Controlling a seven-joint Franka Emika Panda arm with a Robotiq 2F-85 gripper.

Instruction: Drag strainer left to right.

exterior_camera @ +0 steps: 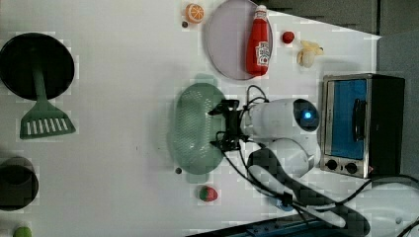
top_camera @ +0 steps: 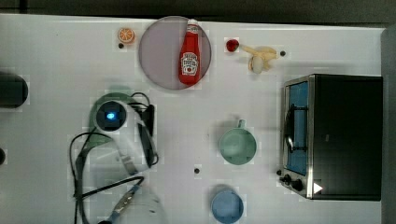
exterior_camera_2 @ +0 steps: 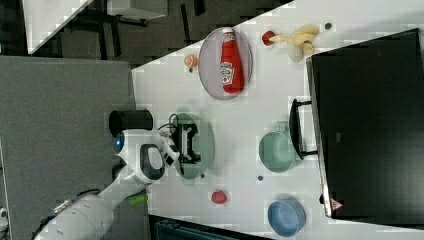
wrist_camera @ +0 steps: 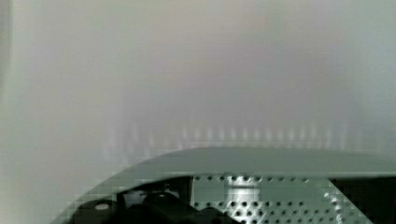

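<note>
The strainer (exterior_camera: pixel 190 128) is a pale mint-green oval basin with rows of tiny holes, lying on the white table. My gripper (exterior_camera: pixel 217 127) stands open over its rim on the left view's right side, one finger toward each end of the oval. In the right view the gripper (exterior_camera_2: pixel 189 144) reaches down into the strainer (exterior_camera_2: pixel 204 145). From above, the arm's wrist covers most of the strainer (top_camera: pixel 116 90), leaving slivers of green showing. The wrist view looks close along the strainer's (wrist_camera: pixel 261 191) perforated floor and curved rim.
A mint-green cup (top_camera: pixel 238 145) and a blue bowl (top_camera: pixel 227 205) sit toward the top view's right, before a toaster oven (top_camera: pixel 334 135). A ketchup bottle (top_camera: pixel 189 53) lies on a grey plate (top_camera: pixel 156 51). A strawberry (exterior_camera: pixel 208 193) lies near the strainer. A green spatula (exterior_camera: pixel 42 118) is in the left view's left.
</note>
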